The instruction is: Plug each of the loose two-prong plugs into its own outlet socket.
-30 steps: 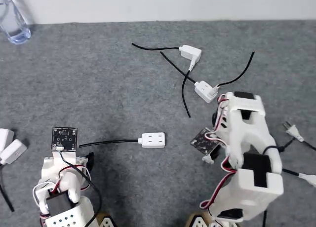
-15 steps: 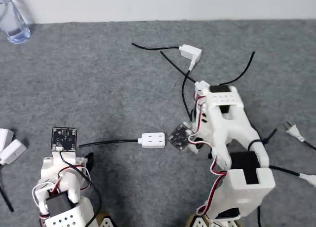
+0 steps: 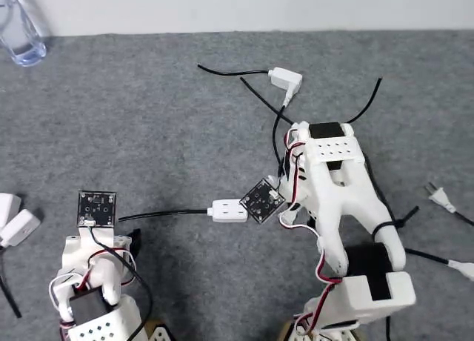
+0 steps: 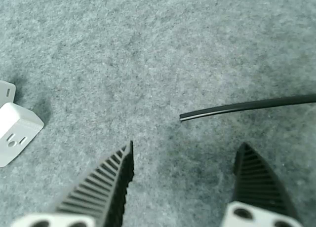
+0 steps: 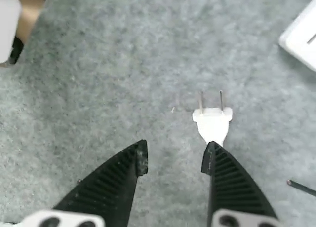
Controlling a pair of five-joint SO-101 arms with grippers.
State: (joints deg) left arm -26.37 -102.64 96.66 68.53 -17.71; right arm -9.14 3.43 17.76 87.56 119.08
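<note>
The counter (image 3: pixel 148 118) has a grey, felt-like surface. Near its middle lies a white outlet strip (image 3: pixel 229 210), its black cord (image 3: pixel 163 214) running to the left. Farther back a white plug (image 3: pixel 285 79) lies among loose black cords. Two white outlet blocks (image 3: pixel 13 221) lie at the left edge, a two-prong plug (image 3: pixel 441 198) at the right edge, and a clear bottle (image 3: pixel 21 30) stands in the far left corner.

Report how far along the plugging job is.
Done: the top socket looks plugged already. In hand: the right gripper, jaws apart, sits at a white plug close to the power strip; the plug is not inserted. Left: that plug, plus a loose plug on the carpet at the right. The left gripper is open, holding nothing.
</note>
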